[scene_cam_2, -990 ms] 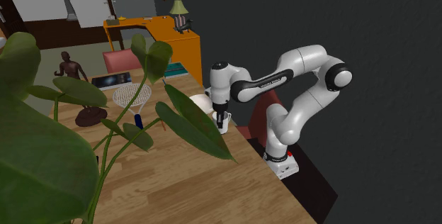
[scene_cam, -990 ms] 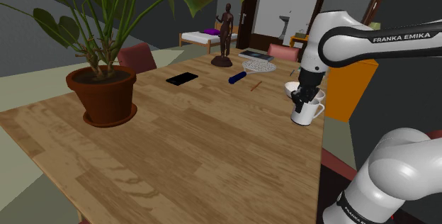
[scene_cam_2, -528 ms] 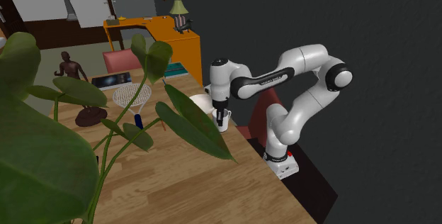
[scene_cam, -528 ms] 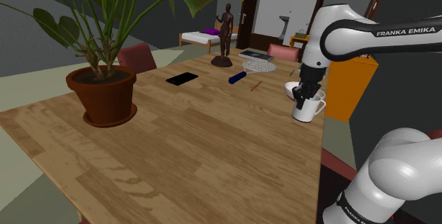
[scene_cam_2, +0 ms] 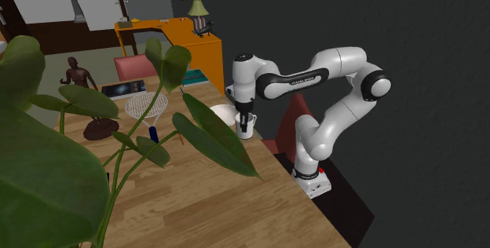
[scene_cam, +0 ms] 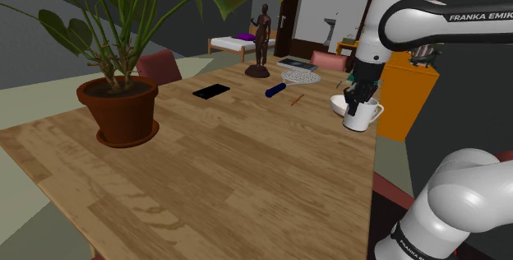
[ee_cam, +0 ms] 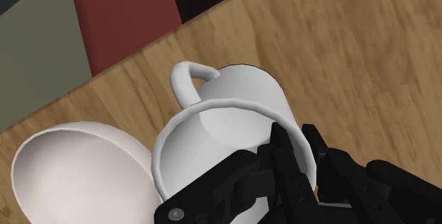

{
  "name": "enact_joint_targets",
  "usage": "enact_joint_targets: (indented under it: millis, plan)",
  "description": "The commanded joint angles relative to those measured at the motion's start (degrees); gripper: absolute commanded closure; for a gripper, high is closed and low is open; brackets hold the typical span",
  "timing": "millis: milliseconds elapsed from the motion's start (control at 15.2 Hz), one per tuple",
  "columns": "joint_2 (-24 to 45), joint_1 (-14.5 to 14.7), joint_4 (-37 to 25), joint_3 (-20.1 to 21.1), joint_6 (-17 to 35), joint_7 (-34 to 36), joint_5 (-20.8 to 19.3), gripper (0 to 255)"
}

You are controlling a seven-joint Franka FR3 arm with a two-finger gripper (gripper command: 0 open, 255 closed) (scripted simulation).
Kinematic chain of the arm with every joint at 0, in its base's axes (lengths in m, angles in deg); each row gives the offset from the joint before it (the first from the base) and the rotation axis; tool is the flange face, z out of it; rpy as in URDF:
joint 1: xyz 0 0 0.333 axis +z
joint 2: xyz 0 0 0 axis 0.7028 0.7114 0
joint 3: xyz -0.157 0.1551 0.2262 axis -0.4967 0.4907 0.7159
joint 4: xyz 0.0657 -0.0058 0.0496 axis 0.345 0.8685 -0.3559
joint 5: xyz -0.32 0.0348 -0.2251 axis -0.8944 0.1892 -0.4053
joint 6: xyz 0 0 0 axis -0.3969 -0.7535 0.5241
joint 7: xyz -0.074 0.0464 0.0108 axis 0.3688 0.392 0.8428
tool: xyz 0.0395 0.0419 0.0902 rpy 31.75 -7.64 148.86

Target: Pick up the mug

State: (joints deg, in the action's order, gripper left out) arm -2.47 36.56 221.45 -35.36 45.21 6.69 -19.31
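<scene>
Mug (ee_cam: 227, 109) is clamped by its rim between gripper (ee_cam: 294, 143) jaws; lift seems in hand; next, rise straight, clearing the bowl (ee_cam: 78, 176) beside them.

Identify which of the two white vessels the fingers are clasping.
The mug, the one with a handle; the wider, handleless bowl sits free beside it.

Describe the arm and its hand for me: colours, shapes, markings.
The arm is made of rounded, glossy white links with dark caps and bands at the joints. One dark band carries white FRANKA EMIKA lettering. The hand is all black and blocky, with two straight, narrow fingers. No loose cables show.
</scene>
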Motion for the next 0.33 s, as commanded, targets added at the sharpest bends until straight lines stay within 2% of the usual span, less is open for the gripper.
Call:
enact_joint_targets:
  millis: [0,264]
  plan:
    - [0.2,0.1,-1.6,0.1,-1.4,-0.1,0.1,255]
    - [0.4,0.1,-3.3,0.2,-3.0,-0.2,0.2,255]
